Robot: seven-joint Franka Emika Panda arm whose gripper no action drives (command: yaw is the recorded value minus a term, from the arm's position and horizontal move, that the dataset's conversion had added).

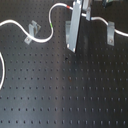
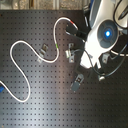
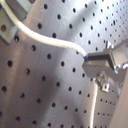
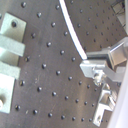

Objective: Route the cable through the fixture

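The cable (image 2: 30, 49) lies on the black perforated worktop (image 2: 45, 95), winding in an S-shaped path across the second exterior view's left half. A green band (image 1: 51, 23) and a red band (image 1: 66, 7) mark the cable in the first exterior view; the run between them arcs upward toward the end effector (image 3: 86, 59). In the second exterior view the green band sits just beside a small metal fixture clip (image 2: 70, 51).

In both wrist views, the white cable ends at the metal fingertips (image 4: 86, 65), which are clamped on it. A second cable section trails down past the fingers in the first wrist view.

A first bracket (image 1: 34, 28) stands beside the cable in the first exterior view's left half; whether the cable touches it cannot be determined. A second bracket (image 1: 111, 31) stands toward the first exterior view's right, with a cable section passing at it. The robot arm body (image 2: 102, 37) occupies the second exterior view's upper right. A metal part of the robot's hand shows below it, apart from the cable.
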